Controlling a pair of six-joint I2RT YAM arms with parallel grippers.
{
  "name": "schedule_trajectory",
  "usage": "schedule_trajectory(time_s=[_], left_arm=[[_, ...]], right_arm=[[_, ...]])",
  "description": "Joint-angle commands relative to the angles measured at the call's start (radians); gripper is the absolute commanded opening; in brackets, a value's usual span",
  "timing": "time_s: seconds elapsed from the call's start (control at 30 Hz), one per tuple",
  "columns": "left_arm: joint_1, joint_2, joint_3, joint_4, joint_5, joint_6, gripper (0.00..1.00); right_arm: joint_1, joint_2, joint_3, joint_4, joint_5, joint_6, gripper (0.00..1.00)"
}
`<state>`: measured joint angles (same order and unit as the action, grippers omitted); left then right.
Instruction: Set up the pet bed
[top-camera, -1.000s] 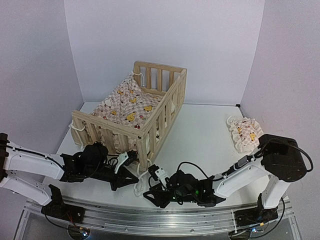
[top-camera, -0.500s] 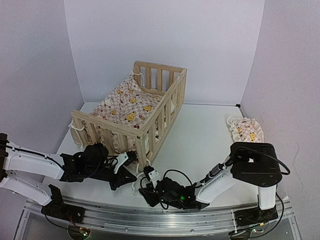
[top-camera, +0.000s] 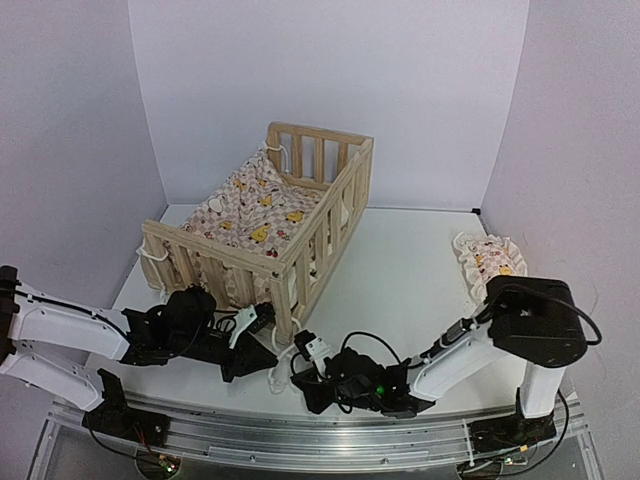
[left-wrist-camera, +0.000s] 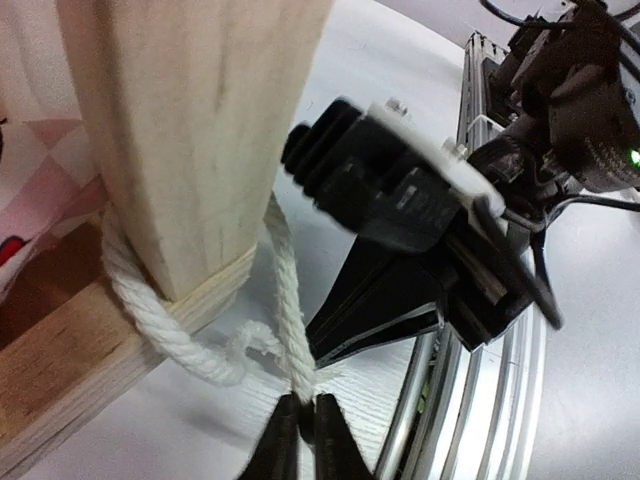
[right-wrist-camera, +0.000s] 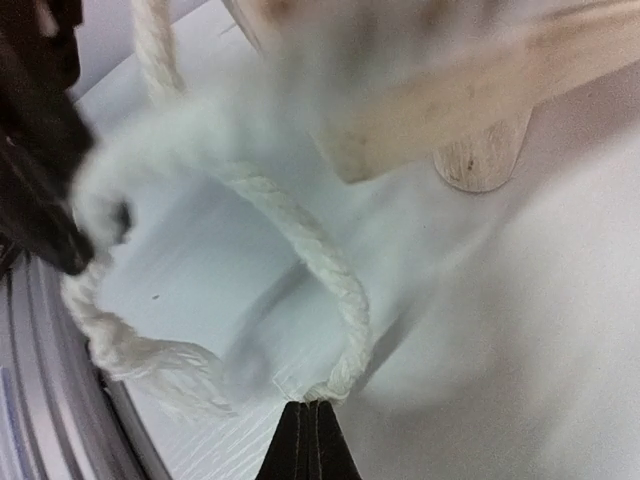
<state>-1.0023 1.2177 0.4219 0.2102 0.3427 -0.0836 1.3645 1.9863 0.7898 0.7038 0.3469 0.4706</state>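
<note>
The pet bed (top-camera: 300, 262), a light-wood slatted frame, stands at the back left with a duck-print cushion (top-camera: 255, 212) inside. A white rope (left-wrist-camera: 285, 300) loops around its near corner post (left-wrist-camera: 180, 130) and trails onto the table. Low beside that post, my left gripper (left-wrist-camera: 300, 440) is shut on the rope, pinching a strand at its fingertips. My right gripper (right-wrist-camera: 312, 440) is shut, with a bend of the rope (right-wrist-camera: 320, 270) caught at its very tips and lifted a little off the table. From above, the left gripper (top-camera: 265, 358) and right gripper (top-camera: 298, 372) nearly meet.
A small matching pillow (top-camera: 488, 265) lies at the far right of the table. The aluminium rail (top-camera: 330, 440) runs along the near edge, just in front of both grippers. Purple walls close in the sides and back.
The right arm swung left toward the bed's near corner, then eased back slightly, and its gripper went from open to shut on the rope. The left arm stayed in place.
</note>
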Motion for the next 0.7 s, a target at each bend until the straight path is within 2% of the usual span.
schedule_trajectory(time_s=[0.0, 0.03, 0.1, 0.2, 0.3, 0.4, 0.5, 0.67], left_arm=[[0.003, 0.013, -0.016, 0.105, 0.067, -0.036, 0.28], [0.004, 0.01, -0.009, 0.095, 0.043, -0.05, 0.36], [0.005, -0.001, 0.01, 0.049, -0.015, -0.094, 0.42], [0.016, -0.022, 0.062, -0.043, -0.082, -0.198, 0.38], [0.018, -0.053, 0.095, -0.131, -0.072, -0.29, 0.31], [0.017, -0.092, 0.087, -0.173, -0.13, -0.366, 0.33], [0.018, -0.092, 0.072, -0.135, -0.189, -0.385, 0.42], [0.018, -0.055, 0.034, 0.016, -0.208, -0.38, 0.44]], right_arm=[[-0.004, -0.17, -0.037, -0.054, -0.166, -0.037, 0.0], [-0.004, -0.185, -0.041, -0.07, -0.194, -0.039, 0.0], [-0.004, -0.209, -0.045, -0.091, -0.238, -0.037, 0.0], [-0.004, -0.224, -0.044, -0.111, -0.282, -0.027, 0.0], [-0.004, -0.228, -0.038, -0.125, -0.304, -0.015, 0.0], [-0.005, -0.232, -0.03, -0.127, -0.31, 0.005, 0.0], [-0.022, -0.239, -0.018, -0.127, -0.328, 0.064, 0.0], [-0.037, -0.237, -0.002, -0.128, -0.377, 0.106, 0.0]])
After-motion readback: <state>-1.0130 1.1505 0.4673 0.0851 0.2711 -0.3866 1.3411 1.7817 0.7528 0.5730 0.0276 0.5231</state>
